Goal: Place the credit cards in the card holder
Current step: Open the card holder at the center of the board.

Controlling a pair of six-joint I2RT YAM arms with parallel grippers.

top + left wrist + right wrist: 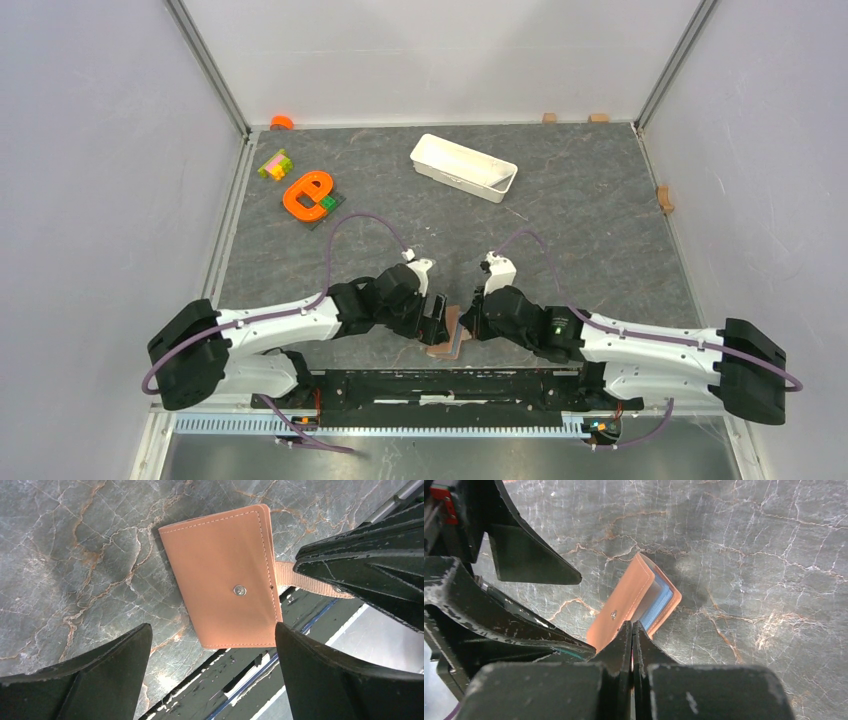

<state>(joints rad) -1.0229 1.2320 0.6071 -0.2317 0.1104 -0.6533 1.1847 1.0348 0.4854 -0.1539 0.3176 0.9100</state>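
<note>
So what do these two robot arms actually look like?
The left arm and right arm match: white shells between chunky black joints, a thin purple cable looping along each. Their fingers are black, wedge-shaped and scuffed.

No word, number, brand or label is showing legibly in any view. The card holder (pixel 220 575), lying just ahead of the left gripper (pixel 212 629), is presenting only plain brown leather, pale stitching and a blank round snap (pixel 239 590). No stamp or print is showing on that face. Far ahead of that gripper and off to its left, an orange toy piece (pixel 308 193) is perhaps forming a letter e or P. It is appearing too small to be read with any confidence.
</note>
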